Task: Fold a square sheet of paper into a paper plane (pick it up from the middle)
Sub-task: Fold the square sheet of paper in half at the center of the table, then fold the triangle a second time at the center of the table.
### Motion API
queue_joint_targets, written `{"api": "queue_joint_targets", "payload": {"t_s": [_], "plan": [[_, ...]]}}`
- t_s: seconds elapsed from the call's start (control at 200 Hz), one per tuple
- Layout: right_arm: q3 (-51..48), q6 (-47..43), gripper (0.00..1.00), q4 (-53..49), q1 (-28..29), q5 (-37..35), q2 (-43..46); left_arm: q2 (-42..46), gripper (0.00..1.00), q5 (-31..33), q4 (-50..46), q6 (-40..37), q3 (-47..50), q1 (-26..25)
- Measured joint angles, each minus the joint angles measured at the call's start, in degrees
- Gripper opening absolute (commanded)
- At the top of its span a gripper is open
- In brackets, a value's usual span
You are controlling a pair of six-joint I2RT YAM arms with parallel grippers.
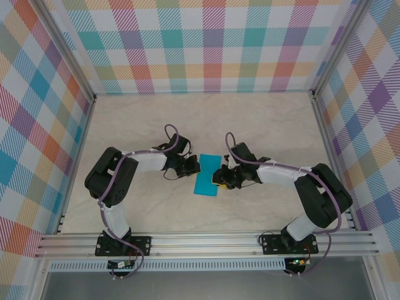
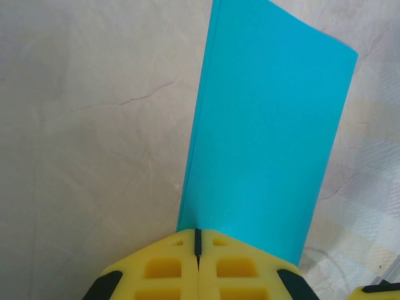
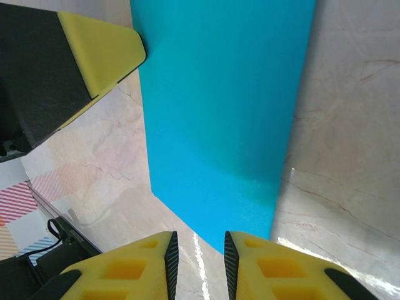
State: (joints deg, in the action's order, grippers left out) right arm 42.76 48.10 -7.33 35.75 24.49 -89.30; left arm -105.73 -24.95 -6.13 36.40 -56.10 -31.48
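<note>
The square sheet of paper (image 1: 208, 175) lies on the table between my two grippers, folded into a teal rectangle. My left gripper (image 1: 192, 166) is shut, and its yellow tips (image 2: 197, 240) sit over the left edge of the sheet (image 2: 269, 137), which lies flat in front of them. Whether the tips press on it I cannot tell. My right gripper (image 1: 219, 179) is at the sheet's right side. Its jaws (image 3: 199, 256) stand a little apart with bare table between them, just short of the sheet's near corner (image 3: 219, 112). The left gripper's finger (image 3: 103, 50) reaches the sheet's left edge.
The pale marble tabletop (image 1: 262, 119) spreads wide behind the arms. Checked walls stand on three sides, with a metal frame rail (image 1: 206, 240) along the near edge.
</note>
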Motion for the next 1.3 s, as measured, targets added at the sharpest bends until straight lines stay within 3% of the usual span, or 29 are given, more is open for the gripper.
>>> {"api": "queue_joint_targets", "payload": {"t_s": [0.5,0.695,0.87,1.02,1.3], "plan": [[-4.4,-1.1,0.28,4.8,1.0,0.6,-2.2,1.9,0.02,2.3,-2.6,0.9,0.7,-0.8],[-4.4,-2.4,0.29,4.4,1.0,0.3,-2.9,4.9,0.13,3.5,-4.7,1.7,1.6,-0.8],[-4.4,-3.7,0.31,1.0,1.0,-1.5,1.1,8.3,0.31,5.1,-5.7,2.2,1.6,-0.9],[-4.1,-4.0,0.31,0.4,1.0,-1.5,3.6,8.6,0.38,4.5,-4.8,3.5,1.9,-0.9],[-3.8,-4.0,0.35,0.3,1.0,-1.6,3.7,7.7,0.41,1.7,-1.1,5.5,2.8,-0.7]]}}
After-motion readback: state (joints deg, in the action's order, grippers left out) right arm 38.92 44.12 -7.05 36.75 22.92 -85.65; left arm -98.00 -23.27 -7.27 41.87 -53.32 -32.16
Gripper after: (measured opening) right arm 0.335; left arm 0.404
